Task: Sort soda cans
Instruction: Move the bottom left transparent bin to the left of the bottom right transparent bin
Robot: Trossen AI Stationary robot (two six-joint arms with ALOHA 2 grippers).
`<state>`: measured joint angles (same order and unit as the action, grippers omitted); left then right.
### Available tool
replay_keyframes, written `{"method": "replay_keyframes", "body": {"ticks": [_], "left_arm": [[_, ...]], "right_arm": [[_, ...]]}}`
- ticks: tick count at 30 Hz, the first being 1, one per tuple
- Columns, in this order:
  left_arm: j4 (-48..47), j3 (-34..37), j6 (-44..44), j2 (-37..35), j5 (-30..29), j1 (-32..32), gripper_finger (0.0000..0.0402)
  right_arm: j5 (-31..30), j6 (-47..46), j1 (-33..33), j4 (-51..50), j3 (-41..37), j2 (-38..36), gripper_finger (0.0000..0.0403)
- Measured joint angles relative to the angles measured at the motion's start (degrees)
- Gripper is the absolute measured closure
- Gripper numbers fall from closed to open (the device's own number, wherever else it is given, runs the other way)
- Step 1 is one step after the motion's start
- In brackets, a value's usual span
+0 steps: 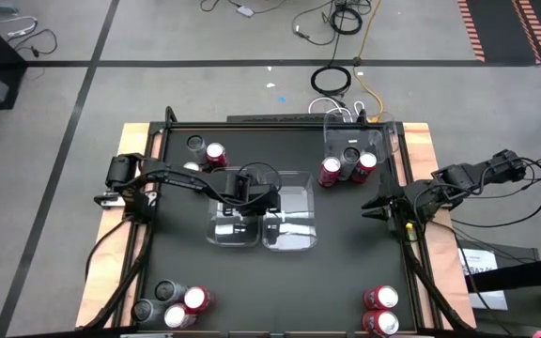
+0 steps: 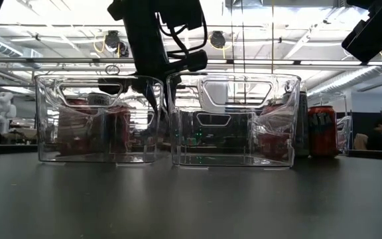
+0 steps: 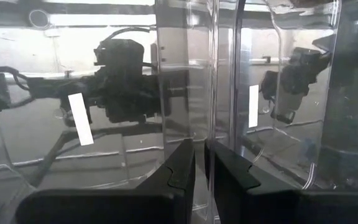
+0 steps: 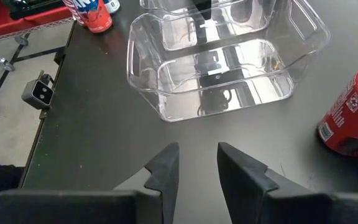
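Overhead, the soda cans sit in four loose groups around the black table (image 1: pixel 346 282), all well apart from the left claw (image 1: pixel 249 208). One group, a dark can (image 1: pixel 196 145) beside a red can (image 1: pixel 216 155), lies beyond that claw toward the table's far edge. A second cluster of two red cans (image 1: pixel 330 172) with a dark one between them stands by the far right corner, inside and just in front of a third clear tray (image 1: pixel 353 143), nearer the right claw (image 1: pixel 383 208) than anything else. Two more groups wait at the near edge: dark cans with two red cans (image 1: pixel 195 299) at the left corner, and two red cans (image 1: pixel 380 299) at the right corner.

The left claw hangs over the left clear tray (image 1: pixel 232 216), right at the wall it shares with the right clear tray (image 1: pixel 289 221). Its fingers (image 3: pixel 179 171) are pinched together on that thin tray wall, holding no can.

The right claw hovers off the table's right side, pointing toward the trays, its fingers (image 4: pixel 166 168) slightly parted and holding nothing. A red can (image 4: pixel 352 112) stands just to one side of it.
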<state>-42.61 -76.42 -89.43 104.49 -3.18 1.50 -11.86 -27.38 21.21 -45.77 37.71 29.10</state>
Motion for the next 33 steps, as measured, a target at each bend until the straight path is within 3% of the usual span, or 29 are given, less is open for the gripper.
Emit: {"method": "replay_keyframes", "body": {"ticks": [23, 33], "left_arm": [[0.6, 0.0, -0.1, 0.0, 2.2, 0.0, 0.035], [0.7, 0.0, -0.2, 0.0, 4.2, 0.0, 0.0265]], "right_arm": [[-0.2, 0.0, 0.0, 0.1, 0.0, 0.0, 0.0303], [-0.3, -0.3, 0.0, 0.1, 0.0, 0.0, 0.0303]]}}
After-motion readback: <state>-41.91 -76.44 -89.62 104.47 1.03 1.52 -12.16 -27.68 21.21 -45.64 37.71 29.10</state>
